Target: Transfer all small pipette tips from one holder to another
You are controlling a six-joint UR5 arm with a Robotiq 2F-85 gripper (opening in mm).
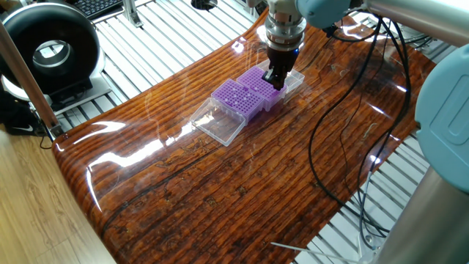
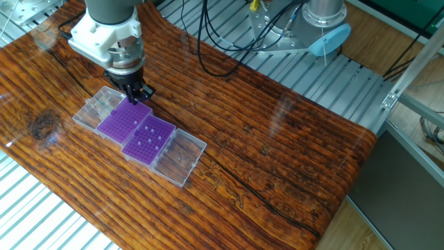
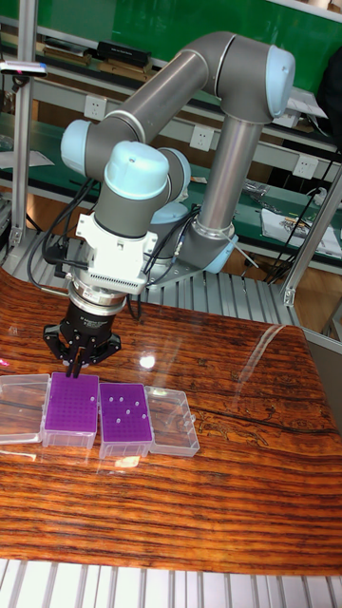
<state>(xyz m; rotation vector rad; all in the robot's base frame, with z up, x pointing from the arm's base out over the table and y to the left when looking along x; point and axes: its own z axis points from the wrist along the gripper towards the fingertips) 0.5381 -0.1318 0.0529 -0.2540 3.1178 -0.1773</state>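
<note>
Two purple holders sit side by side on the wooden table, each in a clear box with its lid folded flat. One holder (image 2: 149, 139) (image 3: 125, 411) (image 1: 236, 97) carries several small white pipette tips (image 2: 150, 139). The other holder (image 2: 123, 123) (image 3: 71, 404) (image 1: 258, 81) shows one tip. My gripper (image 2: 137, 98) (image 3: 81, 368) (image 1: 272, 79) points straight down over the far edge of this second holder. Its fingers are drawn together. I cannot make out a tip between them.
Clear lids (image 2: 179, 158) (image 2: 97, 110) lie open at the outer ends of both boxes. Black cables (image 1: 330, 125) trail across the table beside the arm. Slatted metal surfaces (image 2: 326, 76) border the wooden top. A round black device (image 1: 50, 51) stands off the table.
</note>
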